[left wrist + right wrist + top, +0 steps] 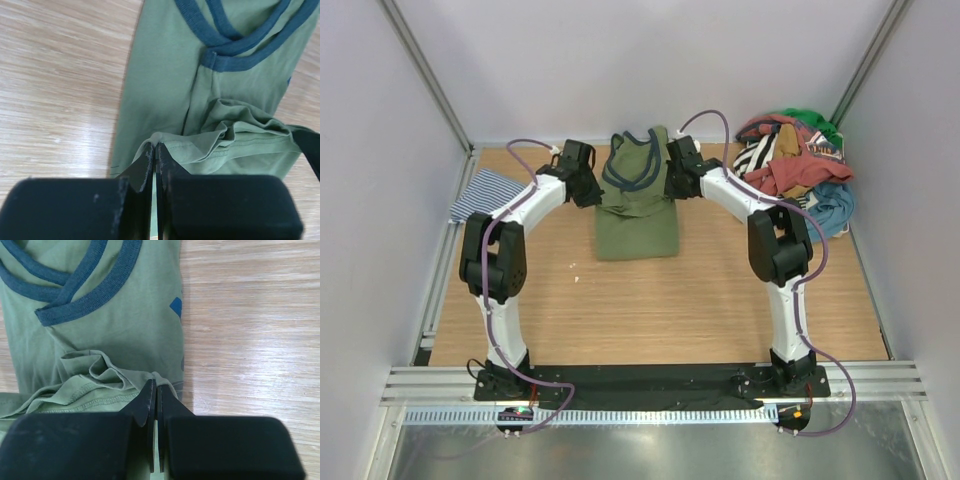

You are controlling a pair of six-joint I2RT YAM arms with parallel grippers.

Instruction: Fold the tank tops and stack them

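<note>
We are mid-fold on the olive green tank top [638,225], lying at the far middle of the wooden table [650,310]. The left gripper [155,152] and right gripper [155,390] each pinch shut on its stitched hem, soft jersey bunching between them. Next, we judge, the hem needs laying flat below the ribbed navy trim. The striped tank top [485,193] waits far left.
</note>
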